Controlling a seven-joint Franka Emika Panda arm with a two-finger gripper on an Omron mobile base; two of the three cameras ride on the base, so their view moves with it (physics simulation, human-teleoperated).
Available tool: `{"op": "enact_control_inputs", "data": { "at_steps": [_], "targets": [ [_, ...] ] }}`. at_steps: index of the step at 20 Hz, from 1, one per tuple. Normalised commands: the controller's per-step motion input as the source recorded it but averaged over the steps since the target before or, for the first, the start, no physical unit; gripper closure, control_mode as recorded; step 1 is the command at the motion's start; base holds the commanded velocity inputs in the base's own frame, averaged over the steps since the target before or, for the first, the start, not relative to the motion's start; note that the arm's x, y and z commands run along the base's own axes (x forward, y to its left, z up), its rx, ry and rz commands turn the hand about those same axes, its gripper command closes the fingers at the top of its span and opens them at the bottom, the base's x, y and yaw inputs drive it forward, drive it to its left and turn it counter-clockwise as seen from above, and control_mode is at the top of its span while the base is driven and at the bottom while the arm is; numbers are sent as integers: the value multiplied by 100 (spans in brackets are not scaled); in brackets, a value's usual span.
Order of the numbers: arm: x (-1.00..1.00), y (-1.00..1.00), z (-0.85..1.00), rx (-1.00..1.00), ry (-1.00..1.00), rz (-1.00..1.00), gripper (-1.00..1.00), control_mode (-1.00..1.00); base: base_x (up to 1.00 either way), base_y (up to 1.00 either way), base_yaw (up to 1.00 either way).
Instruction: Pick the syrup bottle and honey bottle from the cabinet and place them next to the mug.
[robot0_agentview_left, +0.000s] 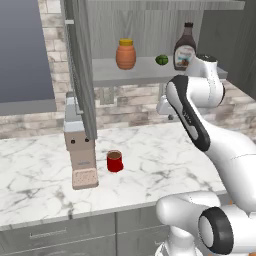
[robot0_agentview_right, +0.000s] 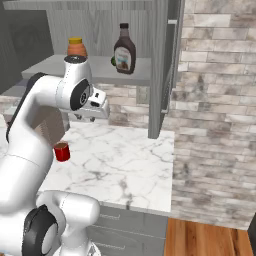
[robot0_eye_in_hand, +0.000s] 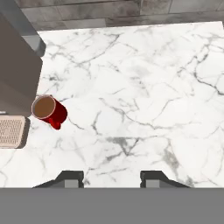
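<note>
Up on the cabinet (robot0_agentview_left: 150, 20) shelf, the syrup bottle (robot0_agentview_left: 184, 47) and honey bottle (robot0_agentview_left: 126, 54) flank a small green fruit (robot0_agentview_left: 161, 60); below, the red mug (robot0_agentview_left: 115, 161) sits beside a coffee machine (robot0_agentview_left: 80, 150) on the marble tabletop (robot0_agentview_left: 165, 150), while the empty fingers (robot0_eye_in_hand: 111, 178) hover open above it.

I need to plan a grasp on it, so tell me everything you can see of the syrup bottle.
The syrup bottle is tall and dark brown, seemingly glossy plastic, with a narrow neck, a black cap and a whitish label on its wide body. It stands upright on the grey shelf of the open cabinet, towards the shelf's right end in the left base view. A small green fruit sits close on its left; whether they touch is unclear.
</note>
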Motion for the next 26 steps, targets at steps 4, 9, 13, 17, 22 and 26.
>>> {"op": "enact_control_inputs", "data": {
  "at_steps": [4,9,13,17,22,26],
  "targets": [
    [-39,0,-1,0,-4,0,-100,-100,0,0,0],
    [-44,-2,-2,1,-6,1,-100,-100,0,0,0],
    [-9,6,4,2,-3,0,-100,-100,0,0,0],
    [0,30,53,0,-8,0,-100,-100,0,0,0],
    [0,38,68,0,-26,0,-100,-100,0,0,0],
    [0,50,66,0,-25,0,-100,-100,0,0,0]
  ]
}}
